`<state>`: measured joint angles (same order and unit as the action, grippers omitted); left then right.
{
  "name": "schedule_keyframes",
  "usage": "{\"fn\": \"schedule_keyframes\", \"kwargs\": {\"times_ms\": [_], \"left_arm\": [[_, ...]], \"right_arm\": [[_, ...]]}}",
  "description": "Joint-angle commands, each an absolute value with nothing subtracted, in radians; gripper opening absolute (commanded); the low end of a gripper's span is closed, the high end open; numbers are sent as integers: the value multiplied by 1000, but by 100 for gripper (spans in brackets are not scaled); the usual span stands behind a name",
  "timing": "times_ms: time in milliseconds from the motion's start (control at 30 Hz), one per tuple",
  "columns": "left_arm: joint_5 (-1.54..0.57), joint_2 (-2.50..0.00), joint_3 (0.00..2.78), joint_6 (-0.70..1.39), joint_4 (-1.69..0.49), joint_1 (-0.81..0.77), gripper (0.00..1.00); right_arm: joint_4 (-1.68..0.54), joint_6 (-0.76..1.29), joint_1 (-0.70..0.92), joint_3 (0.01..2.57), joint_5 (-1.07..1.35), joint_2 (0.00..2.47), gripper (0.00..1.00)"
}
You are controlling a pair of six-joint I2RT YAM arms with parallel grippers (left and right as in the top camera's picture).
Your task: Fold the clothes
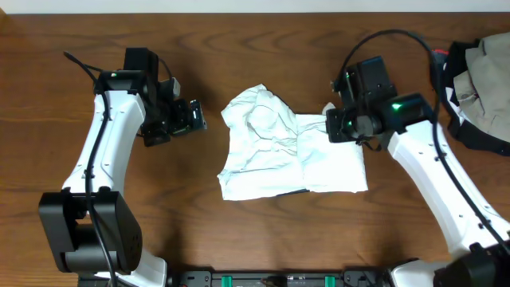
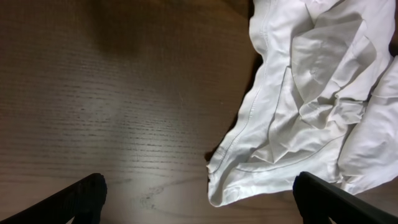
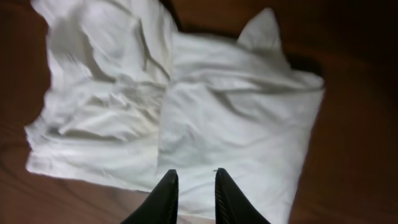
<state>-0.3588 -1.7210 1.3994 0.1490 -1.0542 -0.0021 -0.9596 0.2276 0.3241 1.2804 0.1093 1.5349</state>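
The clothes [image 1: 287,147] lie as a wrinkled white garment, partly folded over itself, in the middle of the wooden table [image 1: 239,231]. In the left wrist view the clothes [image 2: 311,93] fill the right half, with a hemmed corner near the lower edge. My left gripper [image 1: 195,118] hovers just left of the garment, open wide [image 2: 199,183], with nothing between its fingers. My right gripper [image 1: 335,126] is above the garment's right part. Its jaws [image 3: 196,177] stand a narrow gap apart over the white clothes [image 3: 217,112], and no fabric shows pinched between them.
A heap of dark and beige garments [image 1: 482,80] lies at the table's far right edge, behind my right arm. Bare wood surrounds the white garment. The arm bases [image 1: 279,279] stand along the front edge.
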Motion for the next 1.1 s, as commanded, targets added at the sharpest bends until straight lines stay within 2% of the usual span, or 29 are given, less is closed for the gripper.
{"fn": "schedule_keyframes", "kwargs": {"times_ms": [0,433,533,800,1067], "left_arm": [[-347,-1728,1391,139,-1058,-2,98],[-347,-1728,1391,139,-1062,-2,98],[-347,-1728,1391,139,-1061,-2,98],[-347,-1728,1391,139,-1064,-1,98],[-347,-1728,1391,139,-1064,-2,98]], "right_arm": [[-920,232,326,1176,206,1579,18],[-592,310,328,846,417,1675,16],[-591,310,329,836,439,1689,11],[-651,318,327,897,437,1590,11],[-759,278,280,1026,419,1427,19]]}}
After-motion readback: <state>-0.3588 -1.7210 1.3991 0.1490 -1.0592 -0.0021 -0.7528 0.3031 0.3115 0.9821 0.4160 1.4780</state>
